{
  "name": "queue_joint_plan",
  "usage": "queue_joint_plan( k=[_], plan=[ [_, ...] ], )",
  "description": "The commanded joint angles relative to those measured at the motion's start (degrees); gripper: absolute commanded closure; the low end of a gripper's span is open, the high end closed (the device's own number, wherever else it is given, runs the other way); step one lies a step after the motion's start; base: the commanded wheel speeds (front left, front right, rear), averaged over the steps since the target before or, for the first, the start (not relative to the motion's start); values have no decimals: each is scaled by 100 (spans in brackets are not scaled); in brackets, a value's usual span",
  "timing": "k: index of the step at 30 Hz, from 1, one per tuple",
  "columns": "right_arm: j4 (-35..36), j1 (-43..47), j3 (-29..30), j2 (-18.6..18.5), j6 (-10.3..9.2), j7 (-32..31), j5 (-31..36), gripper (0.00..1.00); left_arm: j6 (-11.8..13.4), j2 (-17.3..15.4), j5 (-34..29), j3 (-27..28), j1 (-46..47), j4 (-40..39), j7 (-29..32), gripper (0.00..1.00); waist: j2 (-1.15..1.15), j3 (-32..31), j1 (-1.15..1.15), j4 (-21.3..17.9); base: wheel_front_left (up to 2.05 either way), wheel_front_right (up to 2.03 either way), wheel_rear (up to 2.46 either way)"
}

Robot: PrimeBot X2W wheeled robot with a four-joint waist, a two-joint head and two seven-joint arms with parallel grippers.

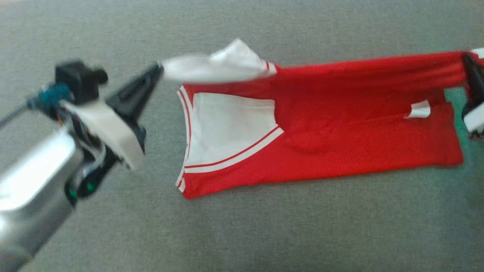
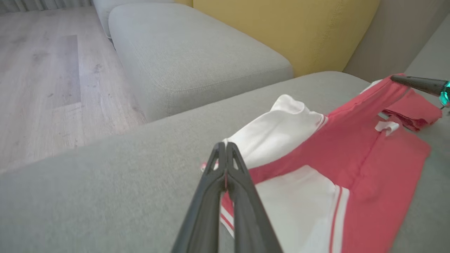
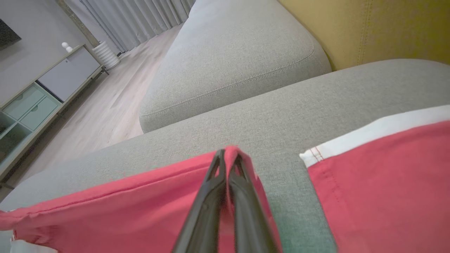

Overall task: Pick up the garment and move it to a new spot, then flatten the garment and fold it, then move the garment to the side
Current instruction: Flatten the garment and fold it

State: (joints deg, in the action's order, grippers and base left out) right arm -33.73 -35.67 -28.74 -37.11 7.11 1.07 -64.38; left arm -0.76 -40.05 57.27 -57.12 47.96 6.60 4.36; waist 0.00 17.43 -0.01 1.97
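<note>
The red and white garment (image 1: 340, 143) lies in the middle of the grey sofa cushion (image 1: 264, 234), with one long edge lifted up. The left gripper (image 1: 158, 71) pinches its white corner tight. The right gripper (image 1: 469, 62) pinches its red corner tight.

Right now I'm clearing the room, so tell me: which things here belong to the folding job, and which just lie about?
Job: red-and-white garment; left tool; right tool, both shut on it.
Lying about: neighbouring grey cushion; yellow backrest; cabinet.
</note>
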Motion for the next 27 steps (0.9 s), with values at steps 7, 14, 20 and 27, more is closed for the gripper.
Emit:
queue_joint_plan(
  k=[7,14,20,27],
  plan=[
    [504,941,173,-430,37,327,-94,100,439,-476,166,125,-745,-966,-326,100,0,-181,1,206,0,0,0],
    [708,1545,366,-425,37,441,-6,100,630,-475,337,-6,-1354,-1279,-530,100,0,-263,1,208,0,0,0],
    [738,1760,542,-293,37,414,131,89,700,-369,400,-118,-1602,-1279,-591,100,0,-246,1,175,0,0,0],
    [678,2127,822,-85,37,384,270,0,740,-182,472,-197,-1856,-1059,-764,61,0,-320,1,125,0,0,0]
  ],
)
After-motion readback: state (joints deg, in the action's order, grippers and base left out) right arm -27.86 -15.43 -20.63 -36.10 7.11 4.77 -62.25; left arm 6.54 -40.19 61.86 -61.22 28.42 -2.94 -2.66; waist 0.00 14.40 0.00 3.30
